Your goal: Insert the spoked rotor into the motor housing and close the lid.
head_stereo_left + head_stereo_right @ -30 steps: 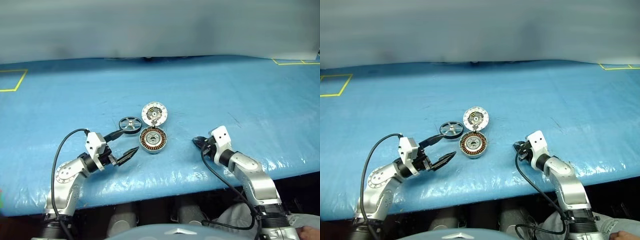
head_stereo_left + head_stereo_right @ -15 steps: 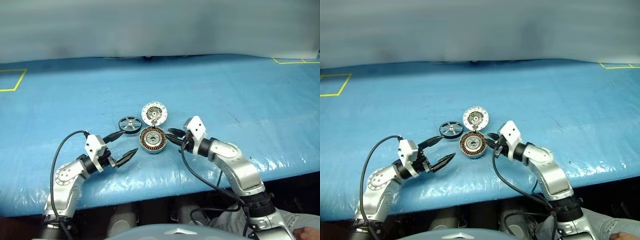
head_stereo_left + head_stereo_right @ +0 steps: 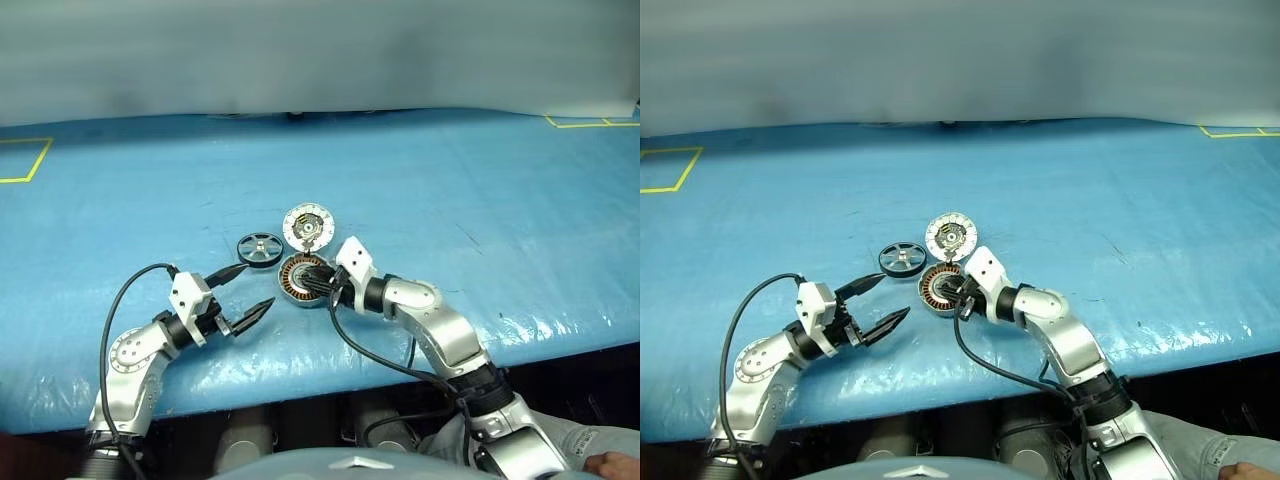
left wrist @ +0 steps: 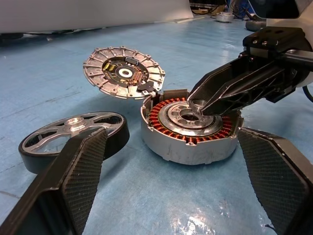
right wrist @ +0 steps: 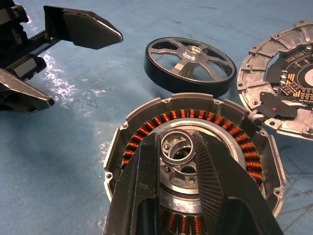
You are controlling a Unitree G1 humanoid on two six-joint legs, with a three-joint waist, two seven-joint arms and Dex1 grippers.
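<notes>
Rotor (image 3: 259,247) lies flat on the blue table cover (image 3: 480,200), untouched, just beside the motor housing (image 3: 301,281) and to its left in the head views. The housing sits open with its copper windings showing, and the lid (image 3: 307,226) stands tilted up at its far edge, the face with dark and gold parts turned toward the housing. The right gripper (image 5: 178,147) reaches over the housing's hub, its fingers clamped on a small silver ring (image 5: 177,145). The left gripper (image 3: 248,289) hovers near the housing's left side, fingers spread wide apart and holding nothing.
</notes>
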